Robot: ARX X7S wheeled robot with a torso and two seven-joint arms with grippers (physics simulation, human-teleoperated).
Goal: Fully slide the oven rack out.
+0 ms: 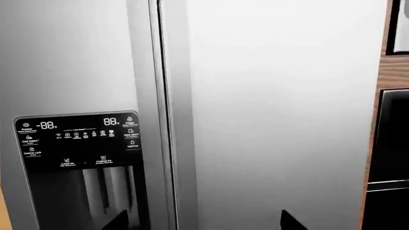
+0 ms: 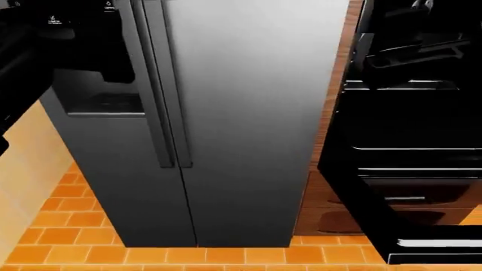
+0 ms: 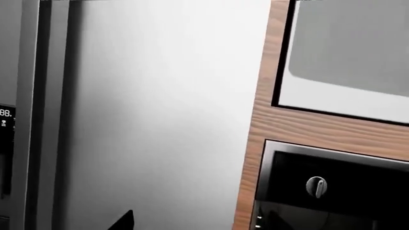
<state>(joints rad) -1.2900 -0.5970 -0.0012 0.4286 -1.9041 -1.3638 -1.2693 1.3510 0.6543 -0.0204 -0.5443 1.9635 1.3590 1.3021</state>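
Head view: steel fridge fills centre, oven beside it.

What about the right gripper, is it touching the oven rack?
Apart. The right wrist view shows the right gripper in front of the fridge door, with no rack near it. The head view has the oven rack over in the oven.
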